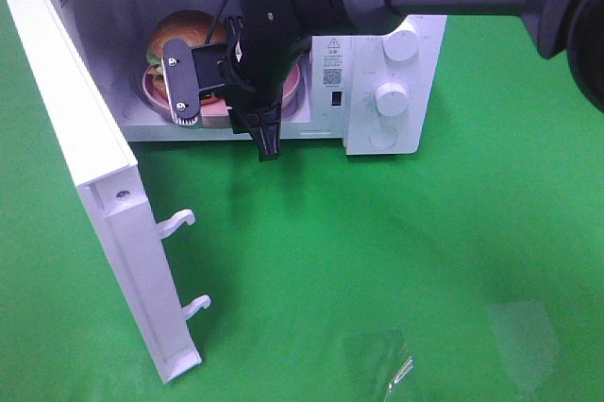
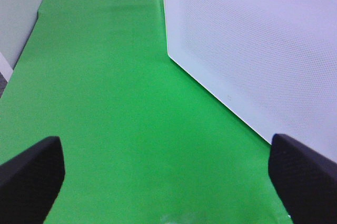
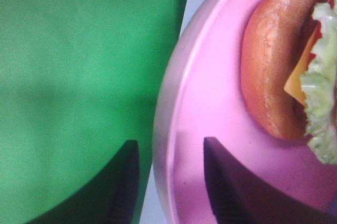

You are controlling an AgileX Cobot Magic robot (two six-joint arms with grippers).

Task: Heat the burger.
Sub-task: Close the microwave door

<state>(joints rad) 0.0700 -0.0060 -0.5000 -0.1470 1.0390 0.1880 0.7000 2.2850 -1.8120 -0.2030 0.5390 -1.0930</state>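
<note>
- The right gripper (image 3: 169,148) has its fingers parted, one on each side of the pink bowl (image 3: 202,92) rim. One finger is outside the rim and the other hangs over the bowl's floor. A gap shows on both sides, so nothing is clamped.
- The burger (image 3: 271,61) sits in the bowl just beyond the inner finger, apart from it, inside the microwave (image 1: 401,53).
- The left gripper (image 2: 166,161) has its fingers spread wide with only green cloth (image 2: 116,87) between them. A white perforated panel (image 2: 247,40) lies beyond one finger.
- Risk on pulling out: if the inner finger is not lifted above the rim first, it could hook the lip. That would drag the bowl toward the opening or tilt it, and the burger could slide.
- Risk on closing up: the door (image 1: 85,147) stands open at the left side of the microwave. Swinging it while the arm is inside the opening would strike the arm.
</note>
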